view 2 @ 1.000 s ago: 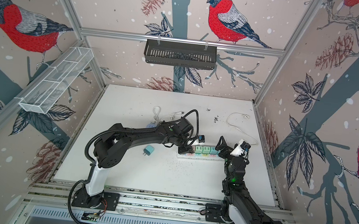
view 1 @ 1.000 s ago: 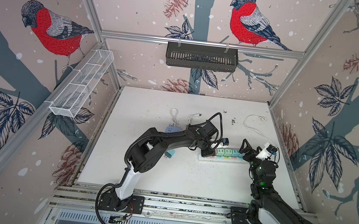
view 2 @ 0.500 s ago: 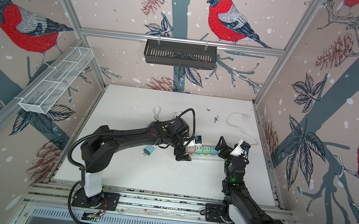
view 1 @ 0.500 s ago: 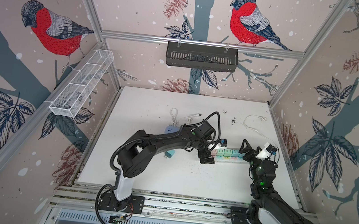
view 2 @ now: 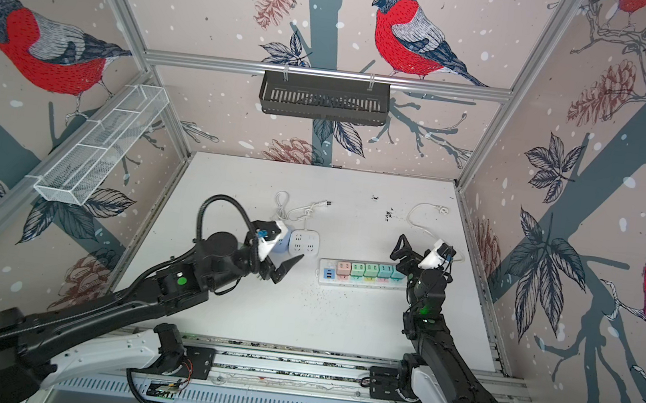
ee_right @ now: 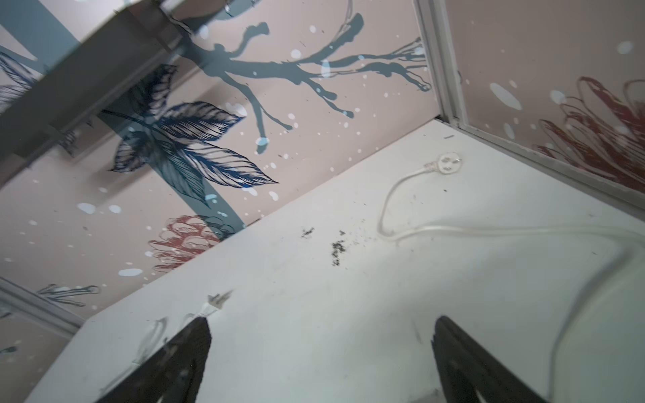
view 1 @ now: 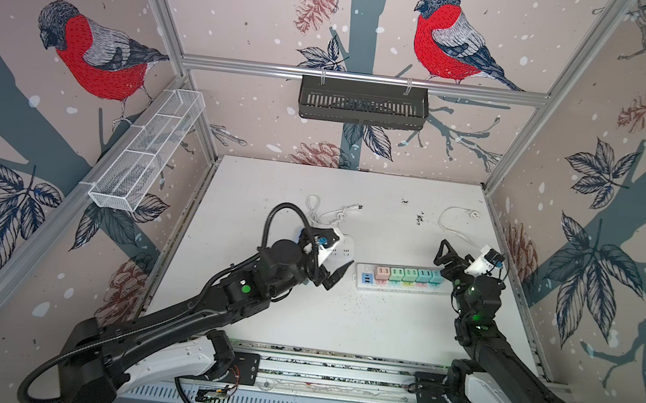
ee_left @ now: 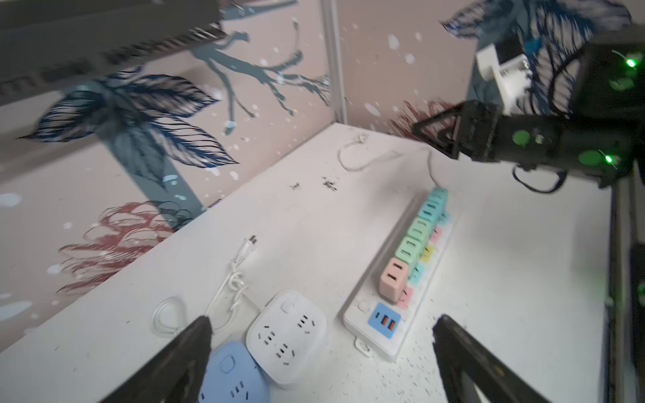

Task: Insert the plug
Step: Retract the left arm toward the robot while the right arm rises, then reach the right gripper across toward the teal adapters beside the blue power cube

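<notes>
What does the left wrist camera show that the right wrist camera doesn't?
Left wrist only: the power strip with its pastel adapters, the white socket cube, the blue socket cube, and the open left gripper. Right wrist only: no extra object, just a closer look. Both: the open right gripper, the white cable's round plug, the two-pin plug and black specks on the table.
</notes>
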{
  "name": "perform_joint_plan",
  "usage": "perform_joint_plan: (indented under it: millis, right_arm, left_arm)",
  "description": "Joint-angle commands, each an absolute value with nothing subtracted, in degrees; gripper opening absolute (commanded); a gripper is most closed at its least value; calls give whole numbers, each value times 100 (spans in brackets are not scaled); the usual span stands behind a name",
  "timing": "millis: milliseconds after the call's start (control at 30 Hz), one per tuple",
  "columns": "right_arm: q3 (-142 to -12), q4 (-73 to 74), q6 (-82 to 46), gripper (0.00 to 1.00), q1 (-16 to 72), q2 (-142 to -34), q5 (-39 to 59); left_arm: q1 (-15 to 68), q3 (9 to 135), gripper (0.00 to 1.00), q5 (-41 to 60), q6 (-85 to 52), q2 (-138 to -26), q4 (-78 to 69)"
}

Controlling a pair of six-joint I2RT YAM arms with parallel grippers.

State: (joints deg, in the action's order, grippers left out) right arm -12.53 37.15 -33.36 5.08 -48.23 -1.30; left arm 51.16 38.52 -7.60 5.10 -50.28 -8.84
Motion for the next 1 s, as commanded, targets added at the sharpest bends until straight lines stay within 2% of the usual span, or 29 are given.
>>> perform_joint_plan:
  millis: [0,200,300,467,600,733,867,967]
  right_arm:
    - [-1670,2591,-3816,100,606,-4289,765]
    - [-2508,1636,-4142,100,1420,-3656,781]
    - [-3323,903,-3608,100,2011,-4046,429]
    - [-4367,-249,-2981,100,2079,-4860,140]
    - [-4002,303,-2935,100,2191,-4944,-61]
    - [-3596,1213,-2885,97,2641,-5231,-394]
    - [-3875,1445,-2340,96,3504,-6227,-1122]
    - [-4286,1349,-2108,95,4019,-7108,-1212]
  left_arm:
    - [5071,3810,98,-1411,-497,-4462,-1484]
    - [5053,4130,98,-1828,-1596,-4219,-873]
    - [5051,4530,98,-2014,-2182,-4180,-190]
    - [5053,4165,98,-3059,-2225,-3354,-18]
    - [5037,3040,97,-4257,-2034,-2530,-701]
    - [5023,1821,97,-4289,-1684,-1990,-2194]
    - [5025,1759,93,-4528,-1278,-2294,-2367]
    - [5019,1574,96,-4751,-1028,-2737,-2934]
